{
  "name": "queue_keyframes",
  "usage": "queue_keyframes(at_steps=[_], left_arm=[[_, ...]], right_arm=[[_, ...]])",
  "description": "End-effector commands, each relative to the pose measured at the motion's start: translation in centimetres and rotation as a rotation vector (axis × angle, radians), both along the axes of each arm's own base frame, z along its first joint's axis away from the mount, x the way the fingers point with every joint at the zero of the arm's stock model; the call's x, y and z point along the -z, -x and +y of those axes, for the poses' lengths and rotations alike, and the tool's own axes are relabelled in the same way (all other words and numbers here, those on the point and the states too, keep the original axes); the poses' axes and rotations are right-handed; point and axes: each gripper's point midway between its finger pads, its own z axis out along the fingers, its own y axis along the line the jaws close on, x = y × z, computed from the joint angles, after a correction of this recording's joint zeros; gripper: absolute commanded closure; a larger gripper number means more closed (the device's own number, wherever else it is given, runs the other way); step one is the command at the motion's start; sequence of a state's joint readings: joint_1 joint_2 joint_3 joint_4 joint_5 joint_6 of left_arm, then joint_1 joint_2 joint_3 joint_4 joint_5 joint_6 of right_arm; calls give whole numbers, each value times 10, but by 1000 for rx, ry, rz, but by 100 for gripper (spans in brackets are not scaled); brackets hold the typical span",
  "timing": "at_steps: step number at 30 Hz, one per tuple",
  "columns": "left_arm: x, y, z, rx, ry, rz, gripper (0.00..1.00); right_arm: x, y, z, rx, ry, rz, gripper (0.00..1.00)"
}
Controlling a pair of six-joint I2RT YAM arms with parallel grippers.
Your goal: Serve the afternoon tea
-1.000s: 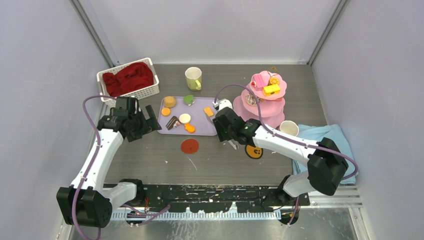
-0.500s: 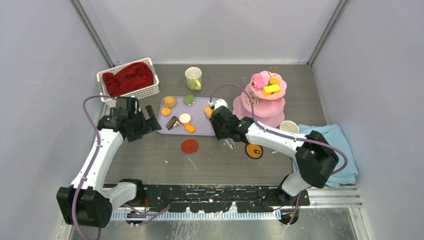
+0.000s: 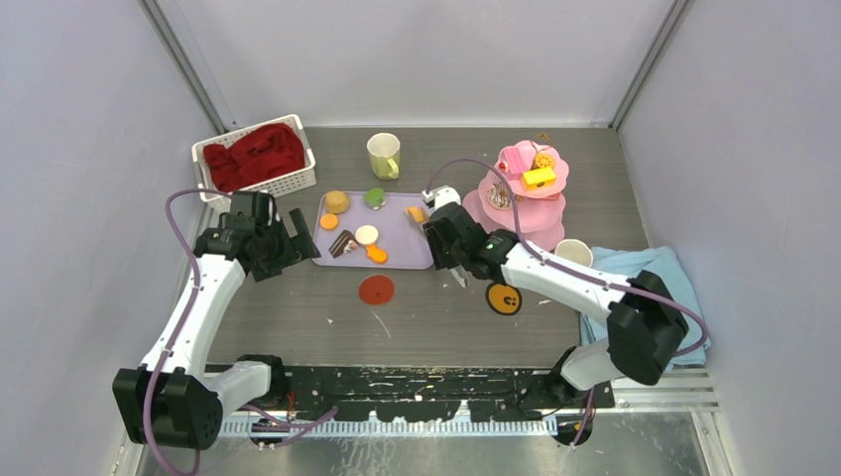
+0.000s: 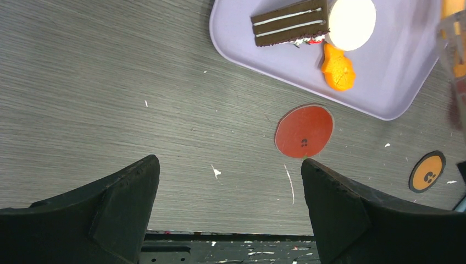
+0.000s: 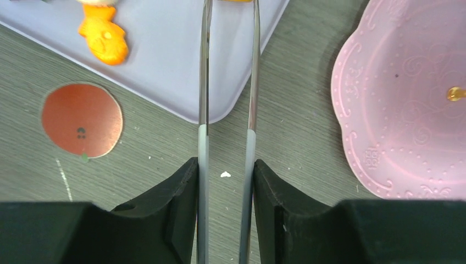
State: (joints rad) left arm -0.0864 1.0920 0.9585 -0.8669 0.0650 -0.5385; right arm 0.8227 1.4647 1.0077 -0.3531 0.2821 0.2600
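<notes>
Pale grey walls (image 3: 426, 50) closing in the space at 9, 12 and 3 o'clock, metal corner strips (image 3: 187, 69) rising at 11 and 1 o'clock, grey wood-grain table (image 3: 298, 317) lying between, soft even light falling

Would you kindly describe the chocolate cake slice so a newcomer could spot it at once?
Find the lilac tray mid-table, between the white basket and the pink stand. The cake slice lies at its near-left corner, beside a cream disc. It is the only dark brown piece, striped with white layers.
</notes>
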Motion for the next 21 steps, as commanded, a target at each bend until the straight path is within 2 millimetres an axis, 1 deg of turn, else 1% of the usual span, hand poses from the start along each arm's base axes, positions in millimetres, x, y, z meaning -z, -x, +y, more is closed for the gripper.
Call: queue_keyframes(at_steps=[1,8,13,15,18,21], left_arm=[[-8,-9,-2,14,6,-52,0],[-8,-10,-3,18,11,-47,0],[-11,-11,-3,16,12,-57,0],[-12,-11,-2,16,8,-61,0],[-12,-11,-2,16,8,-61,0],[-14,-12,-2,18,8,-66,0]], right_arm=[[-67,-6,3,20,-146,-136,92],[-97,5,-6,28,-219,-176,98],[-103,13,-10,17,-237,-170,98],[-102,17,-12,11,-237,-159,99],[-103,24,-18,12,-241,-151,99],[-106,36,-26,10,-250,-136,99]])
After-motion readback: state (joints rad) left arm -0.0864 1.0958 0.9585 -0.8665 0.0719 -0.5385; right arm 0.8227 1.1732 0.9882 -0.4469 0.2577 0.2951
